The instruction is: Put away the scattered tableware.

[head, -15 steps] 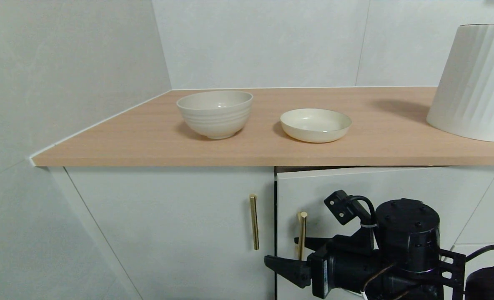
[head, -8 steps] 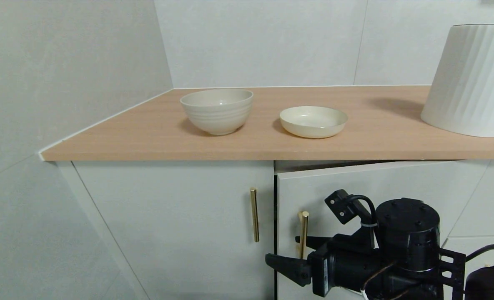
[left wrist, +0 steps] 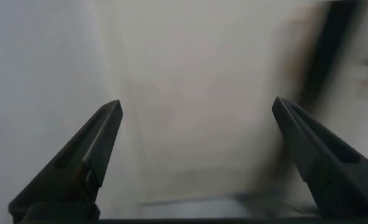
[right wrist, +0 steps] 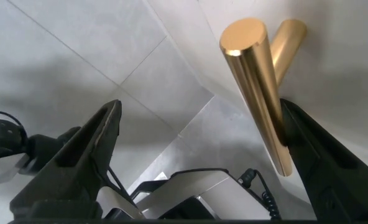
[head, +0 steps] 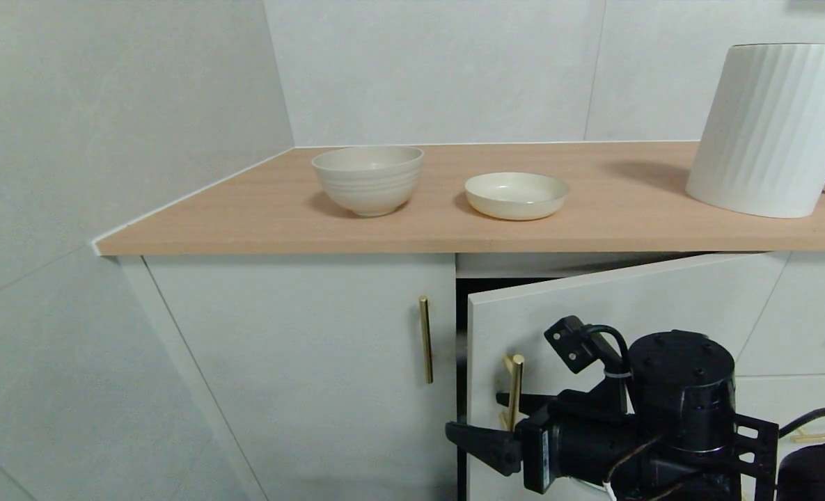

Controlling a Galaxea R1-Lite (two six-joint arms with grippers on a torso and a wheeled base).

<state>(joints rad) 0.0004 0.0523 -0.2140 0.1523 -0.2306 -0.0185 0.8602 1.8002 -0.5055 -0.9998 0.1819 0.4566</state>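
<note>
A deep cream bowl [head: 368, 178] and a shallow cream dish [head: 516, 195] stand side by side on the wooden counter [head: 259, 223]. Below it, the right cabinet door [head: 635, 299] stands ajar, with a dark gap at its left edge. My right gripper [head: 473, 416] is open, and that door's gold handle [head: 515, 390] stands between its fingers. In the right wrist view the gold handle [right wrist: 258, 93] lies against one finger of the right gripper [right wrist: 199, 109]. My left gripper [left wrist: 197, 104] is open before a blurred pale surface, holding nothing.
A tall white ribbed container [head: 767, 129] stands on the counter at the right. The left cabinet door [head: 301, 362] is closed, with its own gold handle [head: 425, 339]. Tiled walls close off the left side and the back.
The right cabinet door has swung out further, widening the dark gap, with the handle between the right gripper's fingers. The head view has drawn back from the counter.
</note>
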